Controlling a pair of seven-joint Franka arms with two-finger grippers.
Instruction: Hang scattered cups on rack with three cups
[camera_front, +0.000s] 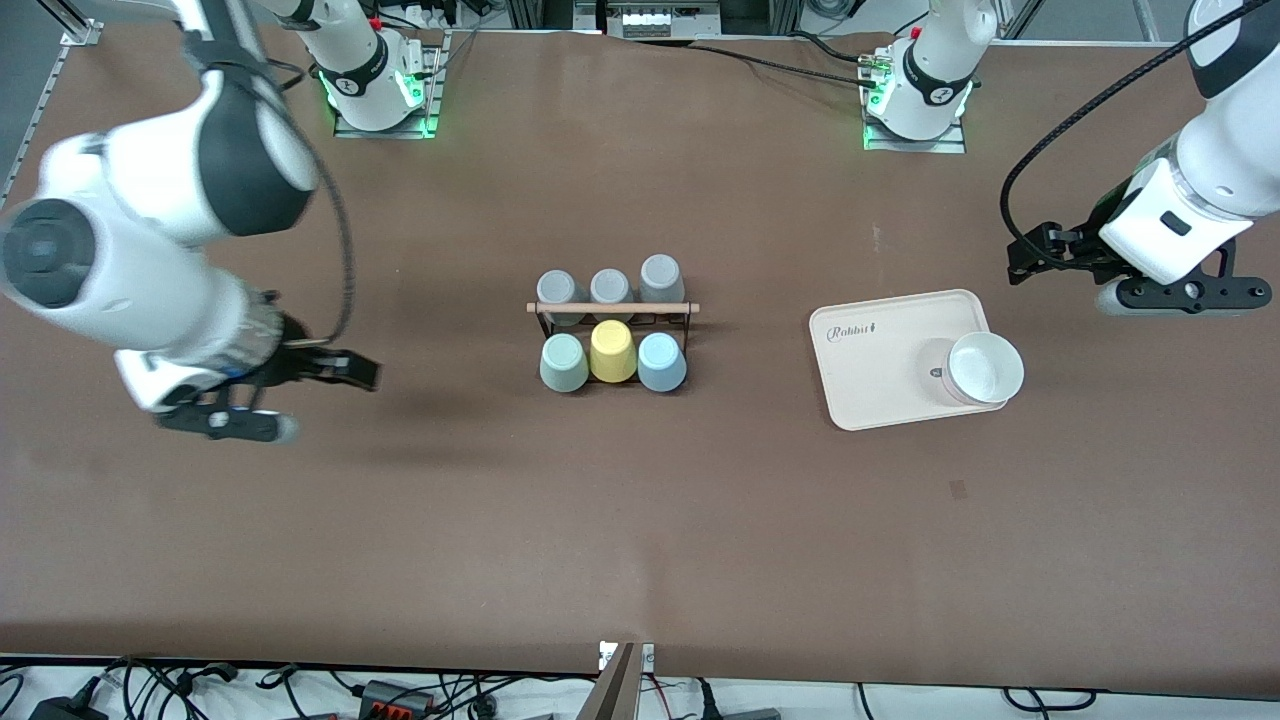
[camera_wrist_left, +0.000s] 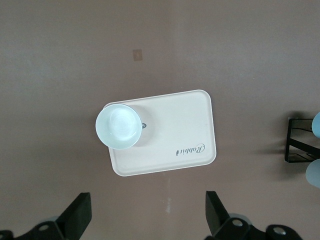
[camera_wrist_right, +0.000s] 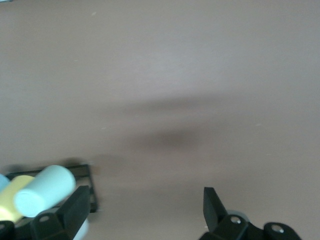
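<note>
The black wire rack (camera_front: 612, 309) with a wooden rod stands mid-table. The pale mint green cup (camera_front: 564, 362), a yellow cup (camera_front: 612, 351) and the light blue cup (camera_front: 661, 361) sit in a row on the rack's side nearer the front camera. My right gripper (camera_front: 340, 369) is open and empty, high over bare table toward the right arm's end. Its wrist view shows the mint cup (camera_wrist_right: 45, 190) and the rack's end (camera_wrist_right: 86, 172) beside my open right gripper (camera_wrist_right: 145, 212). My left gripper (camera_front: 1035, 255) is open and empty over bare table; it also shows in the left wrist view (camera_wrist_left: 147, 215).
Three grey cups (camera_front: 611, 287) sit on the rack's farther side. A cream tray (camera_front: 880, 370) holding a white bowl (camera_front: 985, 368) lies toward the left arm's end, also in the left wrist view (camera_wrist_left: 170, 135). The rack's end (camera_wrist_left: 299, 145) shows at that view's edge.
</note>
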